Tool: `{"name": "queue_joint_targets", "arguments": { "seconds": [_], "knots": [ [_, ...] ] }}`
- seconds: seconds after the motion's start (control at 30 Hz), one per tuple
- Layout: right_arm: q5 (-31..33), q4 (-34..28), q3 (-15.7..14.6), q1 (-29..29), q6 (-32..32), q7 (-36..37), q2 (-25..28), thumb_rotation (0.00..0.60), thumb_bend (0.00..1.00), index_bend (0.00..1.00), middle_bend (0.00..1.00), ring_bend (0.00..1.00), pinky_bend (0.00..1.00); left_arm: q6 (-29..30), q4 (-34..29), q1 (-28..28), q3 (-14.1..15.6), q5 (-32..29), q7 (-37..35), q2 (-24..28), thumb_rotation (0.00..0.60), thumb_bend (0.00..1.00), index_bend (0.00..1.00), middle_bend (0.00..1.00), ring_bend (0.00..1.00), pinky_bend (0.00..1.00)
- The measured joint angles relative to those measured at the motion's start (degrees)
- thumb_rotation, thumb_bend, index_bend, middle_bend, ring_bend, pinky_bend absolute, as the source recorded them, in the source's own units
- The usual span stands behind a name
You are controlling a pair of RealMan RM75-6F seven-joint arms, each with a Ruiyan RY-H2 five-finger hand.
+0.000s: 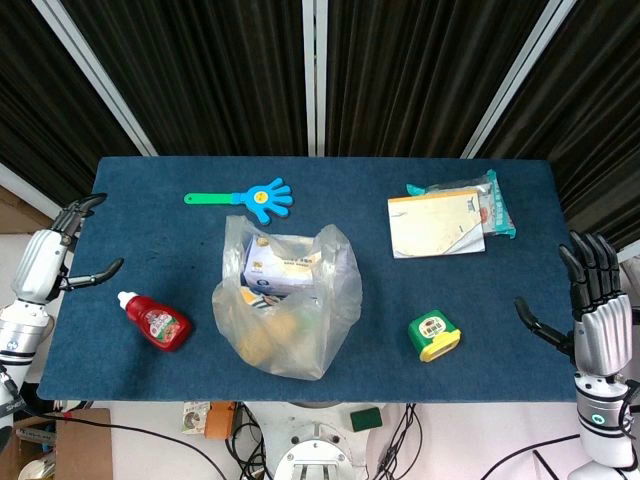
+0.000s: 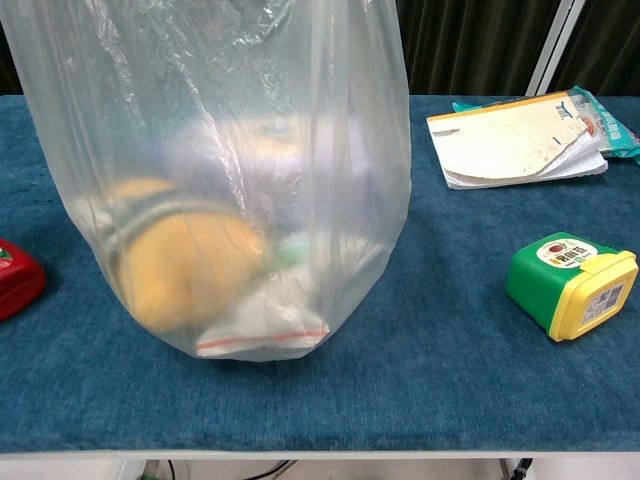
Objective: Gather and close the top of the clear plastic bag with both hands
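Observation:
The clear plastic bag (image 1: pixel 285 300) stands in the middle of the blue table, its top open and loose. Inside it I see a white and blue box and something yellow. In the chest view the bag (image 2: pixel 220 170) fills the left and centre, with a yellow lump and a small zip pouch at its bottom. My left hand (image 1: pixel 55 255) hovers at the table's left edge, fingers spread, holding nothing. At the right edge my right hand (image 1: pixel 592 300) stands upright with fingers apart and empty. Both hands are well away from the bag.
A red bottle (image 1: pixel 155 320) lies left of the bag. A blue and green hand-shaped clapper (image 1: pixel 255 198) lies behind it. A notepad (image 1: pixel 435 222) on a snack packet sits at the back right. A green and yellow box (image 1: pixel 433 335) stands right of the bag.

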Motion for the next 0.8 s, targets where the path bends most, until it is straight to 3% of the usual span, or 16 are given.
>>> {"name": "queue_joint_targets", "arguments": {
  "seconds": [0.47,0.57,0.8],
  "knots": [
    [0.43,-0.99,-1.58,0.33,-1.47,1.08,0.59,0.600,0.21,0.00,0.00,0.00,0.00,-0.81,-1.05,-0.14,1.67,-0.32,4.04,0.99,0.333,0.19,0.14,0.15,0.10,0.23],
    [0.46,-4.89,-3.18,0.30,-3.44,4.27,2.70,0.600,0.19,0.00,0.00,0.00,0.00,-2.60,-1.90,-0.15,2.39,-1.07,6.37,2.07,0.339,0.19,0.14,0.15,0.10,0.23],
    [0.71,-18.49,-7.75,1.65,-11.61,20.19,14.62,0.600,0.13,0.00,0.00,0.00,0.00,-3.74,-2.84,0.59,3.72,-2.63,8.14,3.10,0.336,0.19,0.14,0.15,0.10,0.23]
  ]
}}
